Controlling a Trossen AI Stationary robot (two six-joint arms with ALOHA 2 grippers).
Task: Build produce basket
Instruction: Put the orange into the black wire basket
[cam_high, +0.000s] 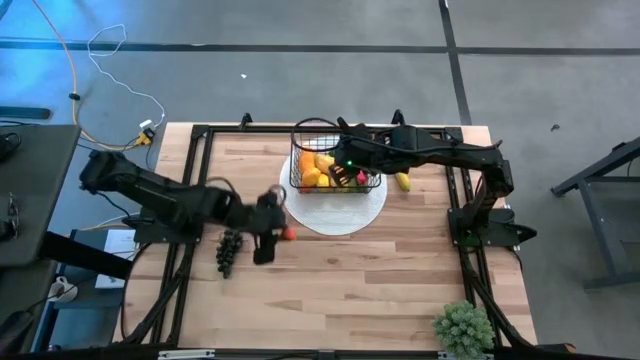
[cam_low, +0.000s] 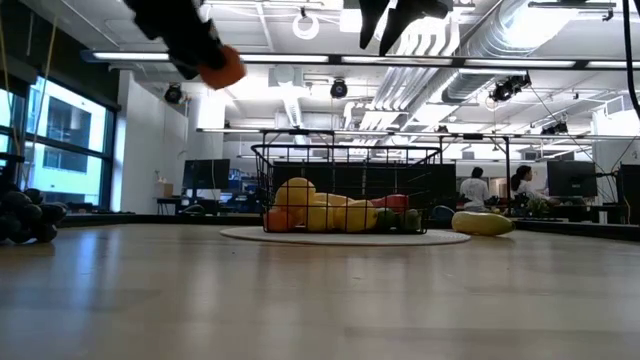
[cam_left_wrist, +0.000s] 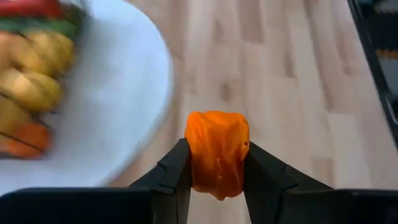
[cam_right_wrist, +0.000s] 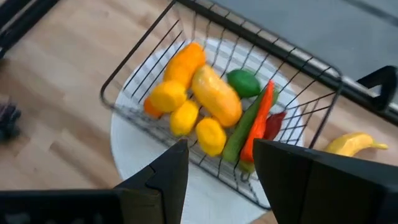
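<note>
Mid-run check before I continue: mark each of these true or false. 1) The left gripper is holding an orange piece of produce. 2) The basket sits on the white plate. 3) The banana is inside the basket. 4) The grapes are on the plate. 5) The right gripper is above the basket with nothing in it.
1) True: the left gripper is shut on an orange produce piece, lifted clear of the table.
2) True: the basket stands on the white plate.
3) False: the banana lies on the table beside the basket, outside it.
4) False: the grapes lie on the bare wood near the left arm, off the plate.
5) True: the right gripper hangs over the basket, open and empty.
</note>
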